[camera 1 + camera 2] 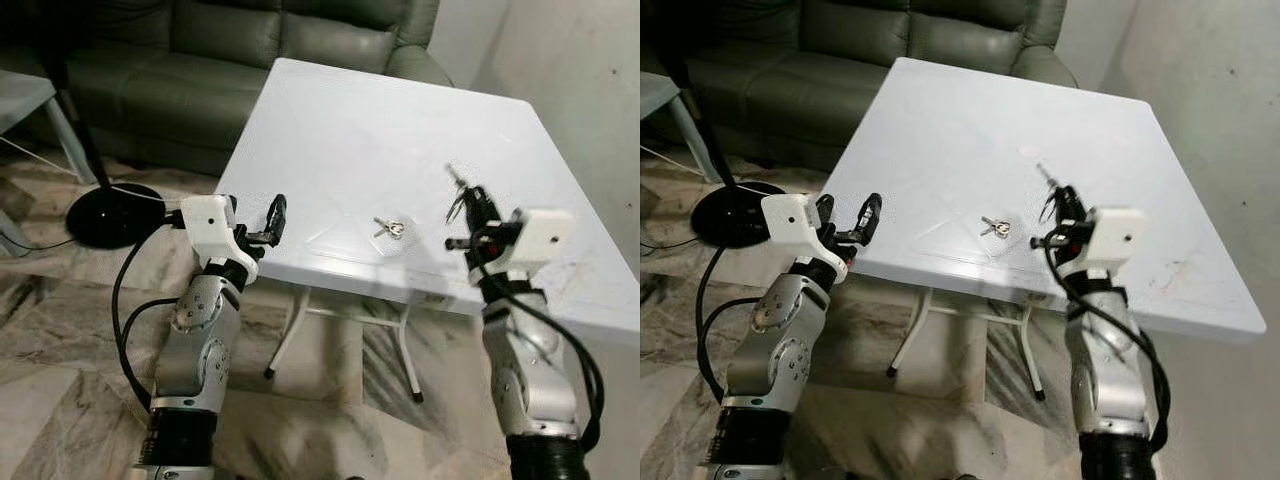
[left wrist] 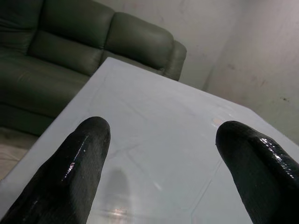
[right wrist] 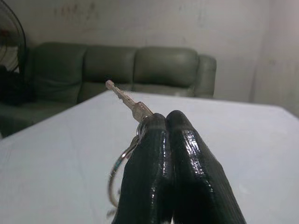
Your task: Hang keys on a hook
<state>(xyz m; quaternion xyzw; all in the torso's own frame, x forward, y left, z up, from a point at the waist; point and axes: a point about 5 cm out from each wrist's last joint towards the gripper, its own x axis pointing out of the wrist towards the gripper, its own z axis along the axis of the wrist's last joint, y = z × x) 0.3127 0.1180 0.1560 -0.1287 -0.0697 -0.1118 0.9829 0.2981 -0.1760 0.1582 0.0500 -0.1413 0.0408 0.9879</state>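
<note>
Keys pinched above the table's near edge, no hook seen yet.

Nearest, the left gripper [image 1: 272, 222] is held with its fingers spread and empty just off the near-left corner of the table [image 1: 340, 130]. Over the table's near edge, the right gripper [image 3: 164, 122] is pressed closed on a set of keys [image 3: 122, 99], one key sticking up past the fingertips and the ring dangling below. A second small bunch of keys [image 1: 389, 228] is left lying flat on the table between the two grippers. The held keys are judged light, rigid and slick, likely to swing; the ring is the part to be offered to a hook. Beyond the table, a sofa [image 1: 230, 60] is seen, with a fan base [image 1: 110, 212] to the table's left and a wall close on its right.
</note>
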